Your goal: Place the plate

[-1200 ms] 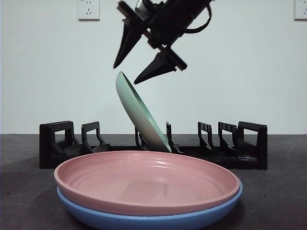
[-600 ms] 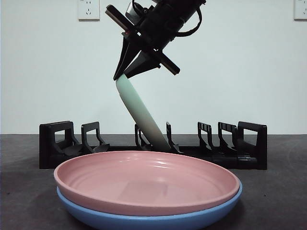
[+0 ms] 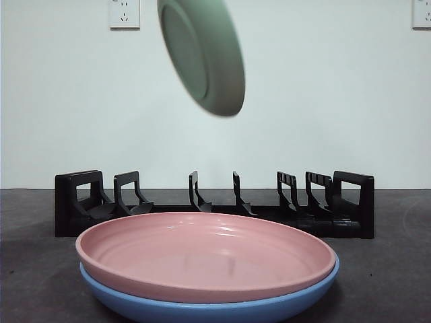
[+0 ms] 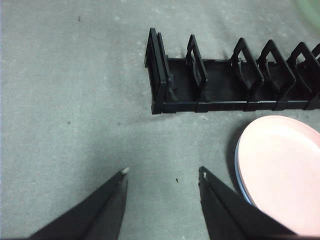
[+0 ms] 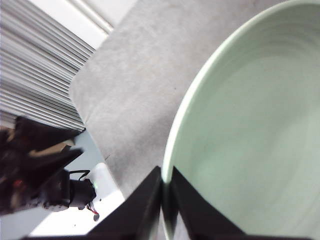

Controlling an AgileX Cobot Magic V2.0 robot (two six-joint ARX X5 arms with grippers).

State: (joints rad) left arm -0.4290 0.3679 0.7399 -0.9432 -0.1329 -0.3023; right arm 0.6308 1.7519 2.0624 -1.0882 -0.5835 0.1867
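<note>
A pale green plate (image 3: 202,54) hangs high above the black dish rack (image 3: 350,202), tilted, with its underside facing the front view. My right gripper (image 5: 165,172) is shut on the green plate's rim (image 5: 250,125); the gripper itself is out of the front view. All rack slots stand empty. A pink plate (image 3: 202,249) lies stacked on a blue plate (image 3: 202,311) in front of the rack. My left gripper (image 4: 162,172) is open and empty, above bare table near the rack's end (image 4: 160,75), beside the pink plate (image 4: 285,165).
The grey table (image 4: 65,100) spreads wide beside the rack's end. A white wall with two sockets (image 3: 124,13) stands behind the rack. The table's edge and a metal shutter (image 5: 35,65) show in the right wrist view.
The right gripper closed on the green plate's top rim as it leaned in the rack, then lifted it out and up. The arm has left the front view.
</note>
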